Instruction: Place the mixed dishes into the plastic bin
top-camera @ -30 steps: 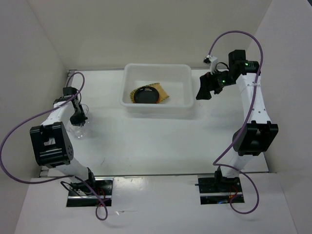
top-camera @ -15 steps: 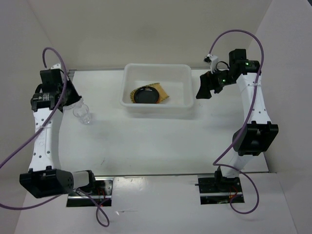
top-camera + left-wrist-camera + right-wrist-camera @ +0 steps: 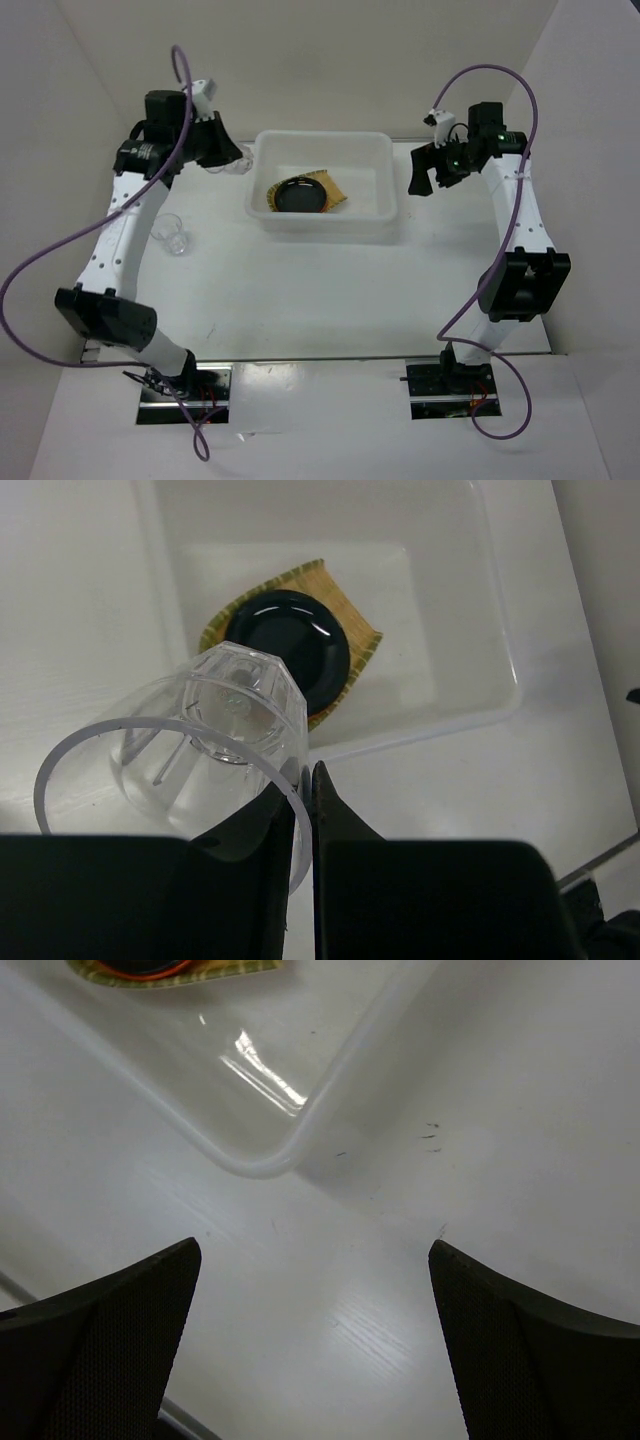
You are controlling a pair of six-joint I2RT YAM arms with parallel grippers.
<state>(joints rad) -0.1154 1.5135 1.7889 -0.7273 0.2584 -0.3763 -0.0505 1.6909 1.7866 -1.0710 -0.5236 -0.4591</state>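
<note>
Cup at the bin's edge: my left gripper [image 3: 306, 780] pinches a clear cup [image 3: 210, 730] by its rim, one finger [image 3: 255, 830] inside the mouth and the other outside. The jaws are all but closed, with only the thin plastic wall between them. The cup is tilted, its open mouth toward my wrist camera and its base pointing at the bin [image 3: 505, 650]. Seen from above, this hand is raised just beside the bin's left rim, near the far corner. Whether the cup has crossed the rim I cannot tell.

The bin sits on the far middle of the table [image 3: 330, 290]. On its floor, toward the left side, lies the tray [image 3: 357, 632], with the black plate [image 3: 290, 645] resting on top of it. My right wrist camera catches a sliver of the black plate [image 3: 150, 972] on the tray at the very top of its view.

My right gripper [image 3: 315, 1260] hangs with its fingers spread wide and nothing between them. It is above bare table just off the bin's right side, with a rounded corner of the bin in its view and no contact.

A second cup [image 3: 174, 236] stands upright on the table, well to the left of the bin and apart from both hands.
</note>
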